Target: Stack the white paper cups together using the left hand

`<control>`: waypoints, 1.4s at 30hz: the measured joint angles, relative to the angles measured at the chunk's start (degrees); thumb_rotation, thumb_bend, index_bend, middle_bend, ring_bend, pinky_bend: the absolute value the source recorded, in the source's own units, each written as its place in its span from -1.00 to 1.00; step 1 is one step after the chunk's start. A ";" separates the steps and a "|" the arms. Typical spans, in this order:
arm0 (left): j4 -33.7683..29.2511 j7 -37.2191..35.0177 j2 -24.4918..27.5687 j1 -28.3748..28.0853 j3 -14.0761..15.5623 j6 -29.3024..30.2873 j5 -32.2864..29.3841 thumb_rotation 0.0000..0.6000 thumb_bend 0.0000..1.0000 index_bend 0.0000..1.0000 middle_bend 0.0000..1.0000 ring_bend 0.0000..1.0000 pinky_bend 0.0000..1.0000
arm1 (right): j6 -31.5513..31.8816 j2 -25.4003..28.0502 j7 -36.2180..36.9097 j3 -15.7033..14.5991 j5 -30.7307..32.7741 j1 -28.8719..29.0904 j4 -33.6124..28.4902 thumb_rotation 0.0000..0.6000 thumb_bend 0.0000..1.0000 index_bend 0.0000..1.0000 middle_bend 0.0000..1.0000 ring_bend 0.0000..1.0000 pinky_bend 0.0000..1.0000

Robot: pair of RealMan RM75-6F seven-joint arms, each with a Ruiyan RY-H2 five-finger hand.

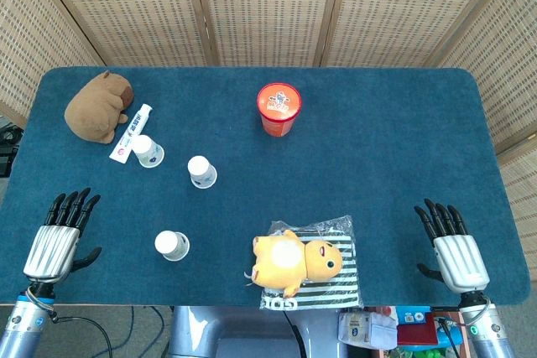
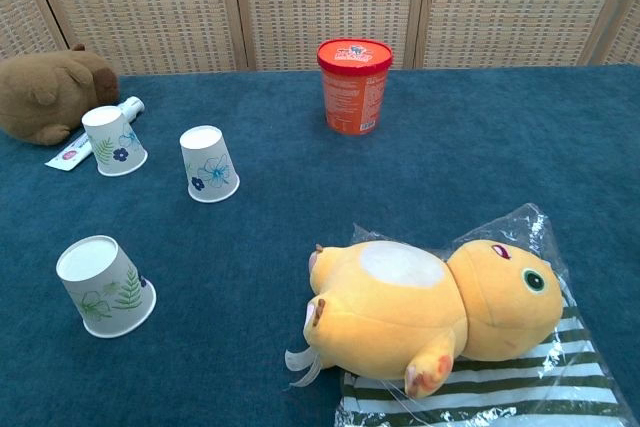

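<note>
Blue napped cloth covers the table [image 1: 403, 115], and on its left half stand three white paper cups, each upside down with the wide mouth on the cloth and printed with small leaves or flowers. One cup [image 1: 148, 151] sits at the upper left, touching or just beside a flat white tube [image 1: 132, 132]; a second cup [image 1: 201, 171] stands near it toward the centre; the third cup [image 1: 172, 246] is alone at the lower left, well apart from the other two.

A brown plush animal [image 1: 101, 106], rounded and fuzzy, lies at the far upper left against the tube's end. One orange cylindrical tub [image 1: 278, 109] with a red lid stands upright at upper centre. At lower centre a soft yellow plush toy [image 1: 295, 262] lies on its side on a striped, crinkled plastic bag [image 1: 336, 291] (black and white bands).

The left hand [image 1: 57, 241] hovers at the lower left corner, fingers spread and grasping nothing, with the nearest cup to its right. The right hand [image 1: 453, 249] hovers at the lower right, likewise released. Both appear only in the head view.
</note>
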 measured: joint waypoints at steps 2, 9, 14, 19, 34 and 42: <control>-0.12 0.17 -0.02 -0.03 0.00 -0.07 -0.02 1.00 -0.52 -1.00 -1.00 -1.00 -1.00 | 0.04 0.05 0.13 0.01 0.01 -0.02 0.09 1.00 -1.00 -1.00 -1.00 -1.00 -1.00; -0.44 0.28 0.09 0.13 0.12 0.18 0.10 1.00 -0.52 -1.00 -1.00 -1.00 -1.00 | 0.32 0.25 0.41 -0.08 -0.31 -0.12 -0.04 1.00 -1.00 -1.00 -1.00 -1.00 -1.00; -0.46 -0.04 0.21 0.10 0.02 0.21 0.11 1.00 -0.52 -1.00 -1.00 -1.00 -1.00 | 0.27 0.19 0.12 -0.14 -0.42 -0.09 -0.27 1.00 -1.00 -1.00 -1.00 -1.00 -1.00; -0.37 -0.22 0.20 -0.05 0.02 -0.22 -0.09 1.00 -0.52 -1.00 -1.00 -1.00 -1.00 | 0.15 0.08 -0.14 -0.07 -0.28 -0.03 -0.28 1.00 -1.00 -1.00 -1.00 -1.00 -1.00; -0.96 -0.25 0.22 -0.20 0.26 -0.41 0.33 1.00 -0.52 -1.00 -1.00 -1.00 -1.00 | 0.00 0.24 0.19 -0.26 -0.36 -0.06 -0.17 1.00 -1.00 -1.00 -1.00 -1.00 -1.00; -0.80 -0.57 0.17 -0.29 0.27 -0.68 0.21 1.00 -0.52 -1.00 -1.00 -1.00 -1.00 | -0.09 0.25 0.24 -0.23 -0.26 -0.04 -0.18 1.00 -1.00 -1.00 -1.00 -1.00 -1.00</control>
